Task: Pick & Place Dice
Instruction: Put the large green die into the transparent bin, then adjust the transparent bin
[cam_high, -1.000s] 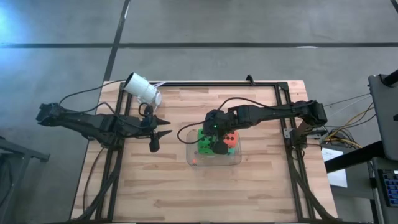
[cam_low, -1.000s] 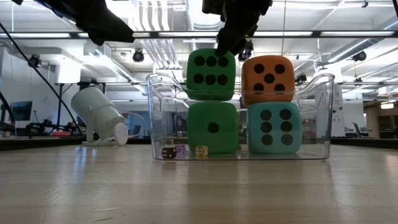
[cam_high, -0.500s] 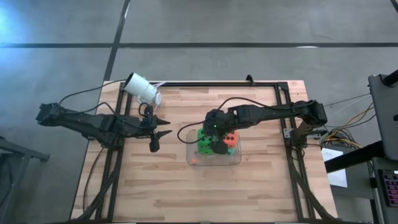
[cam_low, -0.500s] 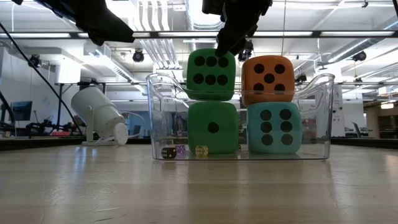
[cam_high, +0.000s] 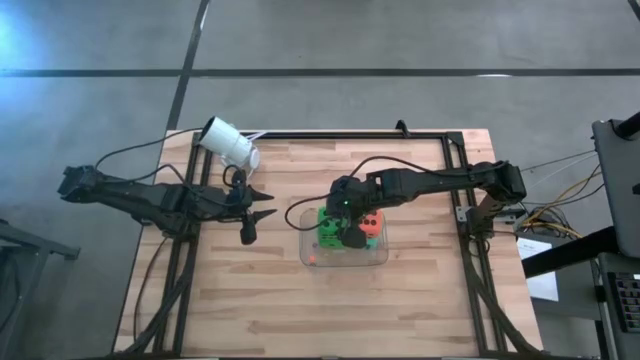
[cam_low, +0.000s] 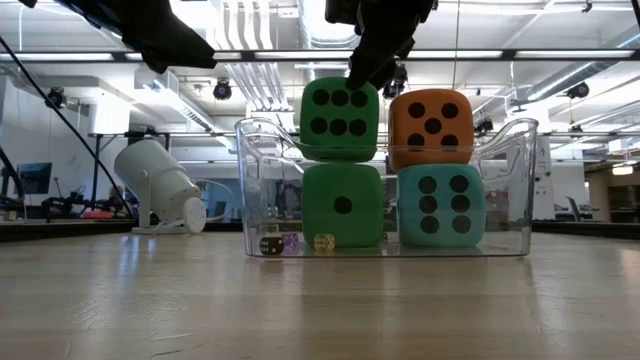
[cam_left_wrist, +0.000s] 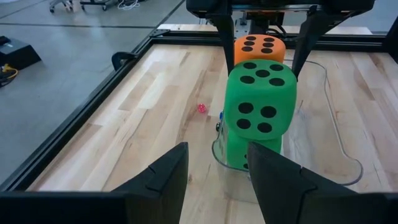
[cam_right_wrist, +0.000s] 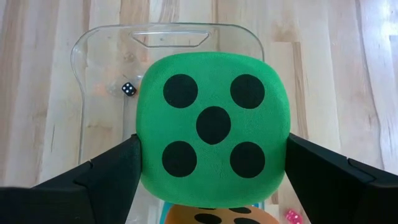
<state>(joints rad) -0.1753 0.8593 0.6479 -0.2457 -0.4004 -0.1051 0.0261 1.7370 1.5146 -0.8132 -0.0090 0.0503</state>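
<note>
Right tool (cam_right_wrist: 213, 180) spread wide around the upper green die (cam_right_wrist: 213, 127), one finger against each side. Directly beneath it sits a second green die (cam_low: 342, 205); beside that pair, an orange die (cam_low: 431, 128) rests on a teal die (cam_low: 441, 205). All four are inside a clear plastic bin (cam_low: 505, 190) on the wooden counter (cam_high: 260, 290). Left tool (cam_high: 262, 205), partly open and empty, hovers well apart near a white cylindrical camera (cam_high: 230, 143).

Four soft cubes, one tub, one camera.
Two bright green soft dice (cam_low: 340, 121) (cam_low: 343, 205), one orange soft die (cam_low: 431, 125), one teal soft die (cam_low: 441, 205), one clear plastic tub (cam_low: 505, 190), one white cylindrical camera (cam_low: 160, 185).
</note>
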